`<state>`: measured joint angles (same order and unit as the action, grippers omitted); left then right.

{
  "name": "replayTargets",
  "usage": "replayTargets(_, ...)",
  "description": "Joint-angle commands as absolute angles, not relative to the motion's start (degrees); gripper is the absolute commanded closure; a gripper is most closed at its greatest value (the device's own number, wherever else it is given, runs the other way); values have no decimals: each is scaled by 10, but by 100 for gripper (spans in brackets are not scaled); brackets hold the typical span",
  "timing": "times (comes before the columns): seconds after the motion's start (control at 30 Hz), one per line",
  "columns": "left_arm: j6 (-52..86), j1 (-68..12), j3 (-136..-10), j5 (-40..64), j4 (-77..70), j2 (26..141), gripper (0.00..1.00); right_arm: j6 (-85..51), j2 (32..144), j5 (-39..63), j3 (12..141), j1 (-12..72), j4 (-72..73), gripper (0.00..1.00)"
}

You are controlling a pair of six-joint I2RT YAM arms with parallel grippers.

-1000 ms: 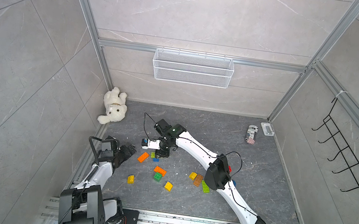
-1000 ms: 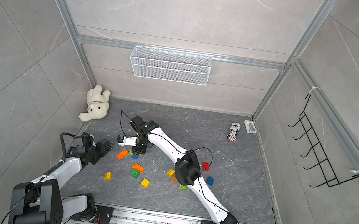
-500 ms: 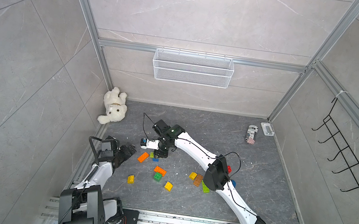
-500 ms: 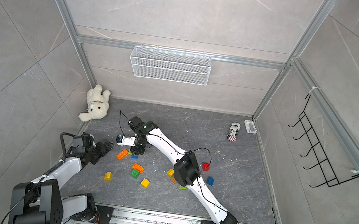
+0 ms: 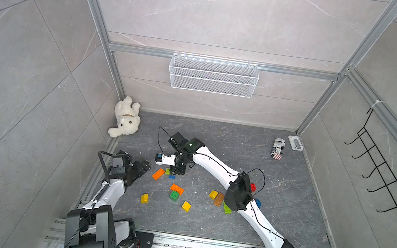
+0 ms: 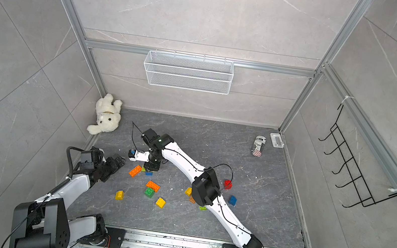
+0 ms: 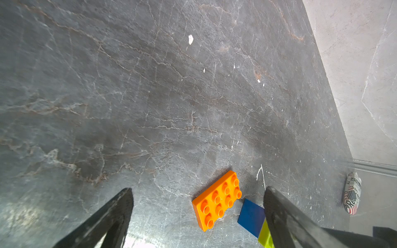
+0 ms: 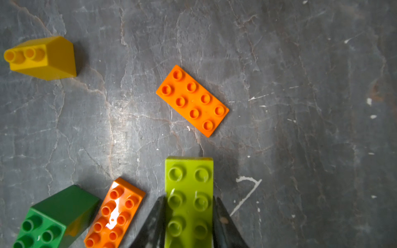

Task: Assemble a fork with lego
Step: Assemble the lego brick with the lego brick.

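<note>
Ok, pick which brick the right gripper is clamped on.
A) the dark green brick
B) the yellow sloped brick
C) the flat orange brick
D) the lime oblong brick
D: in the right wrist view the right gripper is closed against both long sides of the lime brick.

**Two arms over scattered lego [image 6: 188, 191] on the dark surface [image 6: 215, 143]**

The right arm [image 6: 184, 161] stretches from the near rail toward the far left. The right pincer [image 6: 151, 168] points down at a slant onto a lime brick [image 6: 144, 169], with a blue brick [image 6: 148, 173] just near of it. A flat orange brick [image 6: 135, 170] lies between that pincer and the left pincer [image 6: 118, 161], whose jaws stand spread. Nearer, an orange brick [image 6: 152, 185] touches a green brick [image 6: 148, 192], flanked by a left yellow brick [image 6: 119, 194] and a right yellow brick [image 6: 160, 202]. A teddy bear [image 6: 106, 117] lies in the far left corner and a can [image 6: 258, 145] far right.
</note>
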<state>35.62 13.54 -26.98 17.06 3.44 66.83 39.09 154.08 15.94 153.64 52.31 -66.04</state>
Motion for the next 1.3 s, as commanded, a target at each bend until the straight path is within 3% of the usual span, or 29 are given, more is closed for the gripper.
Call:
replayTargets(0.0,354,138,-287,181,38,665,3,353,1593,107,1518,521,-749,76)
replayTargets(0.23,353,139,-286,181,42,659,3,372,1571,105,1450,521,-720,75)
replayTargets(0.37,354,139,-286,181,44,654,3,365,1606,90,1477,519,-752,75)
replayTargets(0.6,355,138,-285,195,32,666,3,365,1515,132,1423,513,-674,76)
replayTargets(0.87,357,139,-283,194,29,664,3,384,1544,127,1570,505,-747,77)
replayTargets(1.27,357,139,-280,193,26,665,3,381,1552,140,1539,504,-710,75)
